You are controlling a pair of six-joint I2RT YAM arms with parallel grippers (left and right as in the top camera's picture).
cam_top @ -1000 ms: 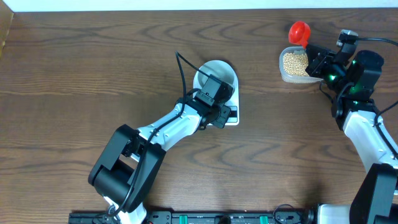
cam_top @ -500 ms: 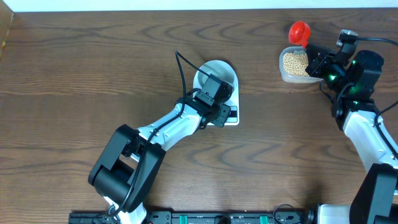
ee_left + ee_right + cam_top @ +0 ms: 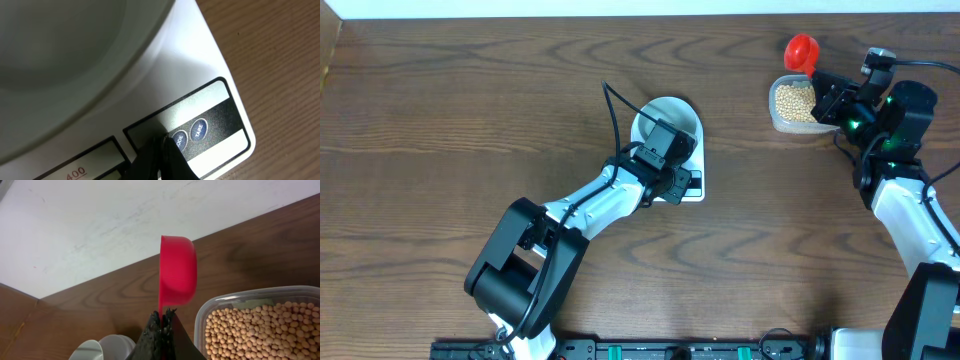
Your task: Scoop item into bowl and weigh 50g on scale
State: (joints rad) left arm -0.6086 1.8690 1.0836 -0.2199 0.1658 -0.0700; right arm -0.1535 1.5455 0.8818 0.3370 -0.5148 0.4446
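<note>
Left gripper (image 3: 161, 145), tips together, perhaps on a button (image 3: 179, 140) of the scale (image 3: 200, 60)

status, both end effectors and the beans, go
Left end effector shut, tips at round buttons of flat white digital scale. Right end effector shut on red plastic scoop, by clear tub of tan beans. Nothing seen in the way.

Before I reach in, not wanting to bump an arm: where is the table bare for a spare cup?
Bare wood: the table left of the scale, and the stretch between scale and tub. Crowded: bowl and left gripper at the scale; tub, scoop and right gripper in the far right corner.
</note>
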